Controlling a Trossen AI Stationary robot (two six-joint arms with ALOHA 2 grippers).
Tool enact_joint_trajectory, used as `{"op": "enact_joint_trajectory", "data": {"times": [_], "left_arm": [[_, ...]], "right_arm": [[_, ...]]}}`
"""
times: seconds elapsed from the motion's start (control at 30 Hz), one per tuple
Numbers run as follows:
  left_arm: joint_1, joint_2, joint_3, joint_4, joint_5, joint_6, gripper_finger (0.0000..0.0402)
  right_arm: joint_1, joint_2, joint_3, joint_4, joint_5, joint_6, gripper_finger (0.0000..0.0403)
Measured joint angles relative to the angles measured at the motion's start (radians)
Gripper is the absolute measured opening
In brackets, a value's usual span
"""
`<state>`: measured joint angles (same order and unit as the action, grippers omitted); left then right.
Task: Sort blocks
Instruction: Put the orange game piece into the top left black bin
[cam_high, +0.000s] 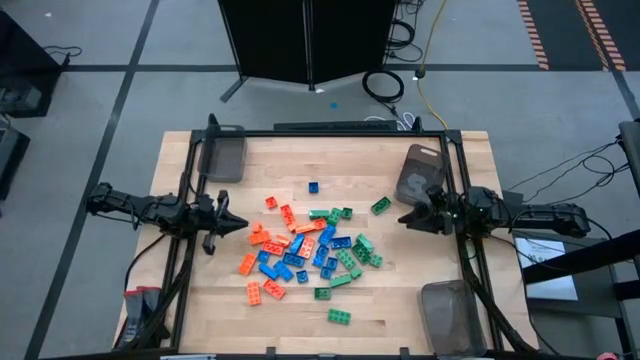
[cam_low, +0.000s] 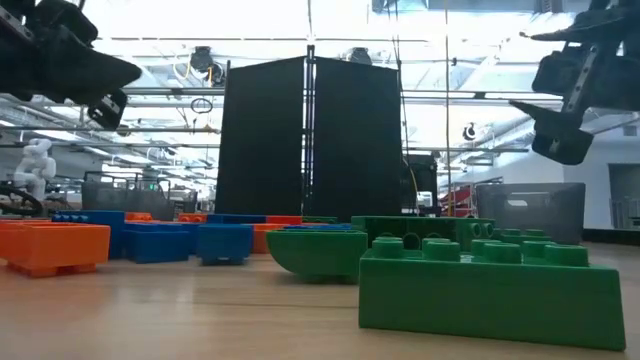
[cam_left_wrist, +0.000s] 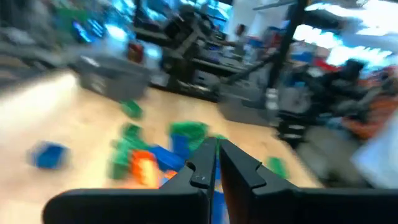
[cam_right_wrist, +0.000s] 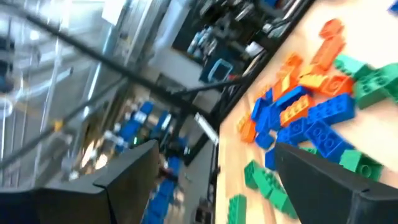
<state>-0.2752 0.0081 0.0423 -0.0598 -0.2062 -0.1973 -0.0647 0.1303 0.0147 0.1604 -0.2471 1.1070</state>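
1. Dozens of blocks (cam_high: 305, 248) lying mixed at mid-table between both arms in the high view; three grey bins (cam_high: 222, 157) apparently holding nothing, sorting barely starting.
2. Sitting loose on the wood in the low view: green brick (cam_low: 490, 285), orange brick (cam_low: 55, 246).
3. Hovering clenched and carrying nothing: left gripper (cam_left_wrist: 217, 163).
4. Gaping wide, gripping nothing, facing the pile: right gripper (cam_right_wrist: 217, 180).

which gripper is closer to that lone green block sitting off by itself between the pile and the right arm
Right. The right gripper, open, sits just beside the lone green block. The left gripper, shut, is across the pile of blocks at the table's opposite side.
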Motion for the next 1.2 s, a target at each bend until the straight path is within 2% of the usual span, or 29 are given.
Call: {"op": "enact_joint_trajectory", "data": {"times": [0.1, 0.3, 0.43, 0.53, 0.7, 0.8, 0.93, 1.1, 1.2], "left_arm": [[0.001, 0.001, -0.007, 0.086, -0.049, 0.018, 0.0023], [0.001, 0.003, -0.004, 0.394, -0.076, 0.048, 0.0023], [0.001, 0.002, -0.003, 0.605, -0.084, 0.002, 0.0023], [0.001, 0.002, -0.003, 0.743, -0.118, 0.072, 0.0023], [0.001, 0.002, -0.001, 0.923, -0.302, 0.275, 0.0023], [0.001, 0.002, -0.001, 0.938, -0.403, 0.219, 0.0023], [0.001, 0.002, -0.001, 0.941, -0.447, 0.184, 0.0023], [0.001, 0.008, 0.045, 0.910, -0.429, 0.088, 0.0023], [0.001, 0.050, 0.173, 0.676, -0.329, 0.070, 0.0023]], "right_arm": [[0.000, 0.000, 0.000, -0.004, 0.099, 0.028, 0.0315], [0.000, 0.000, 0.000, -0.003, 0.297, 0.036, 0.0315], [0.000, 0.000, 0.000, 0.025, 0.436, 0.034, 0.0315], [0.000, 0.000, 0.000, 0.061, 0.516, 0.024, 0.0315], [0.000, 0.000, 0.000, 0.151, 0.559, -0.026, 0.0315], [0.000, 0.000, 0.000, 0.188, 0.563, -0.071, 0.0315], [0.000, 0.000, 0.000, 0.186, 0.562, -0.081, 0.0315], [0.000, 0.000, 0.000, 0.188, 0.561, -0.098, 0.0315], [0.000, 0.000, 0.000, 0.188, 0.560, -0.105, 0.0315]]}}
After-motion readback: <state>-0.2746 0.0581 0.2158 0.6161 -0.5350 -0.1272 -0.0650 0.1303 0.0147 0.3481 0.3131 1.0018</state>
